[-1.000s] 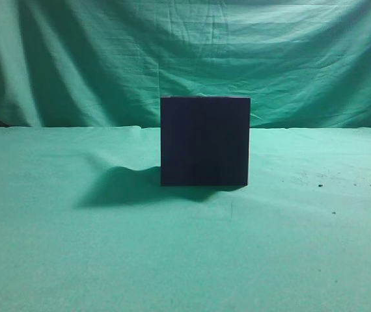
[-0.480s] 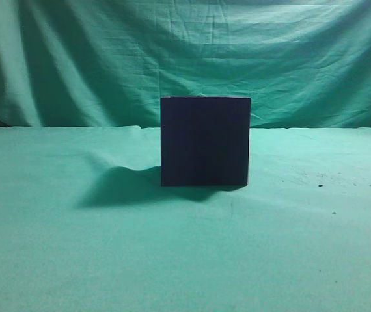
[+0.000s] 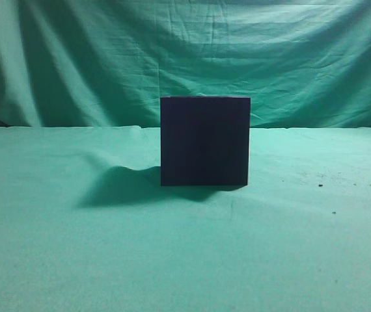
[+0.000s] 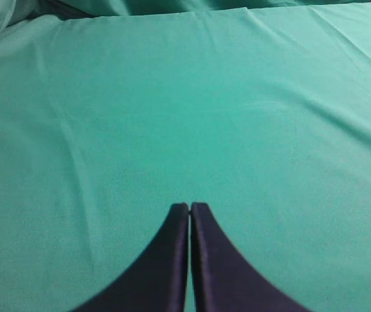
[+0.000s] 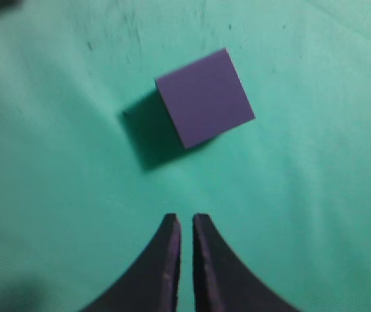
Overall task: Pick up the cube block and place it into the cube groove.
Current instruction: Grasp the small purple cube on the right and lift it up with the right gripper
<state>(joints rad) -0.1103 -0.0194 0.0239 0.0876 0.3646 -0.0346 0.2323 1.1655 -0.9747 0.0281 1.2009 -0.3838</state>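
The large dark navy box (image 3: 204,141) stands upright on the green cloth in the middle of the exterior view; it is the cube block. The same cube block (image 5: 204,97) lies on the cloth in the right wrist view, ahead of my right gripper (image 5: 186,220), apart from it. The right jaws are nearly together with a narrow gap and hold nothing. My left gripper (image 4: 189,207) is shut and empty over bare cloth. Neither gripper shows in the exterior view.
A green cloth (image 3: 75,260) covers the table and hangs as a backdrop (image 3: 75,58) behind the box. A few dark specks (image 3: 320,185) lie on the cloth to the right of the box. The box casts a shadow to its left.
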